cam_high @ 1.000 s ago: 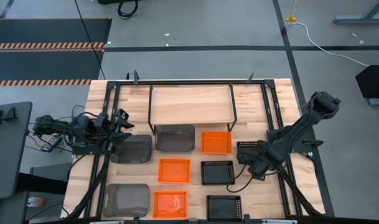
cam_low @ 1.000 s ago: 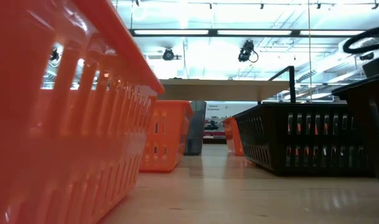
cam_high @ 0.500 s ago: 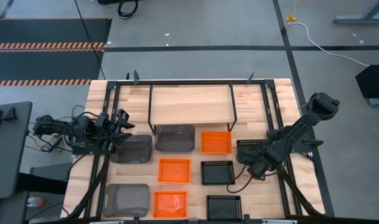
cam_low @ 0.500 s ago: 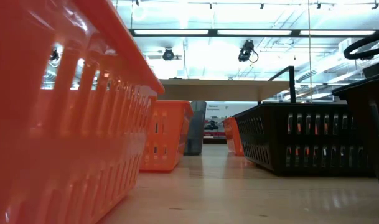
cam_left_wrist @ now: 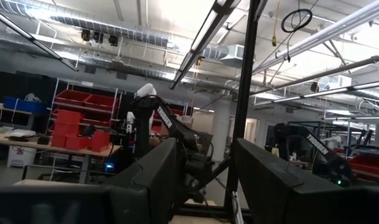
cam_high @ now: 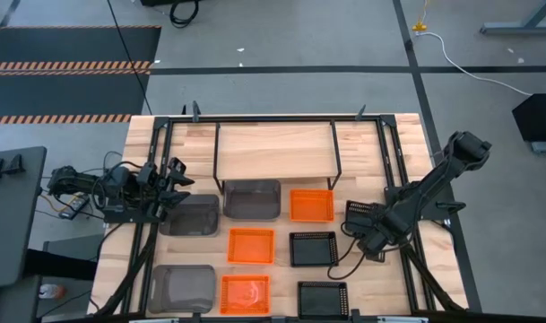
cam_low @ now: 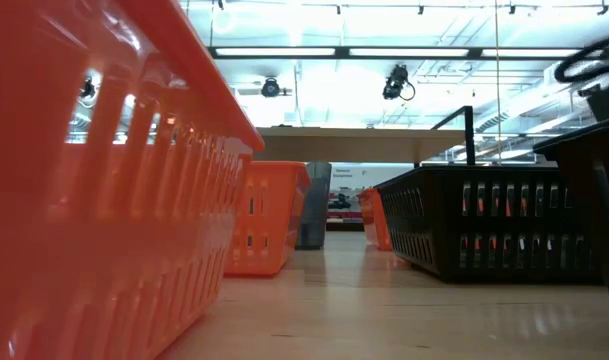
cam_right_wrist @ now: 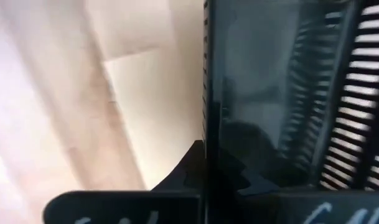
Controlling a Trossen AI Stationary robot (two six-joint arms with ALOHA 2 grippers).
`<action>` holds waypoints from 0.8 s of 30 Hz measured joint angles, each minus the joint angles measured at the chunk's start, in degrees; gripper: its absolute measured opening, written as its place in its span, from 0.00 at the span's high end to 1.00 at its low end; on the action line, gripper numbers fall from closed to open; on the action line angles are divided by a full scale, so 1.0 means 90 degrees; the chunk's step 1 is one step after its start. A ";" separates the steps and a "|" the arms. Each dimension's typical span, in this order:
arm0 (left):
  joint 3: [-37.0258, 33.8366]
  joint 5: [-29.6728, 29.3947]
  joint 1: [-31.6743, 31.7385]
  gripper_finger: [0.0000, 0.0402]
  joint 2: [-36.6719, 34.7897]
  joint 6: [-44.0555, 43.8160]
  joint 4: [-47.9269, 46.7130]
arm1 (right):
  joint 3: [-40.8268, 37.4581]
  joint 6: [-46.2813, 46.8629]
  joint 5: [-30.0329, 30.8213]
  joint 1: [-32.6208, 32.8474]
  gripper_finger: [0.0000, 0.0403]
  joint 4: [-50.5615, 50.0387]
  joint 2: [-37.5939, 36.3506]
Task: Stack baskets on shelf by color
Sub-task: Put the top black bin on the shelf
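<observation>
The shelf [cam_high: 277, 148] stands at the table's far middle, its board bare. Three grey baskets [cam_high: 251, 199], [cam_high: 190, 215], [cam_high: 181, 287], three orange ones [cam_high: 311, 205], [cam_high: 251, 245], [cam_high: 245, 293] and two black ones [cam_high: 313, 248], [cam_high: 323, 298] sit flat on the table in front of it. A third black basket [cam_high: 364, 213] lies toward the right, and my right gripper [cam_high: 369, 235] is shut on it at its near side. My left gripper [cam_high: 177, 184] stays open at the table's left, beside a grey basket, holding nothing. My right gripper has the black basket's mesh wall [cam_right_wrist: 208, 93] on its near side between its two fingers, one finger [cam_right_wrist: 189, 165] showing on the table side of the wall. The fingers point almost straight down, the arm reaching in from the table's right. I cannot tell whether the basket is clear of the table.
Black arm mounts and frame bars run along both sides of the table [cam_high: 380, 135]. A cable [cam_high: 344, 260] loops from the right arm between the black baskets. Bare wood shows at the far left and far right of the shelf.
My right gripper has shut on the near wall of the black basket at the right. The basket has shifted slightly toward the table's right edge.
</observation>
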 joint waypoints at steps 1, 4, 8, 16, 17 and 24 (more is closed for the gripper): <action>0.0000 -0.0002 0.0002 0.57 0.0000 0.0000 -0.0010 | 0.0114 -0.0028 0.0050 -0.0023 0.98 -0.0135 -0.0035; 0.0000 -0.0002 0.0000 0.57 0.0000 0.0000 -0.0016 | 0.0530 -0.0193 0.0286 -0.0115 0.97 -0.0461 -0.0142; 0.0000 -0.0002 0.0001 0.57 0.0000 -0.0001 -0.0015 | 0.1176 -0.0597 0.0718 -0.0255 0.97 -0.0767 -0.0240; 0.0000 0.0000 0.0000 0.57 0.0000 0.0002 -0.0020 | 0.2491 -0.1749 0.1525 -0.0591 0.97 -0.0839 -0.0262; 0.0000 -0.0001 0.0000 0.57 0.0000 0.0002 -0.0021 | 0.2633 -0.1902 0.1630 -0.0640 0.97 -0.0842 -0.0262; 0.0000 -0.0002 0.0002 0.57 0.0000 0.0002 -0.0026 | 0.3460 -0.3787 0.2220 -0.1001 0.97 -0.0733 -0.0262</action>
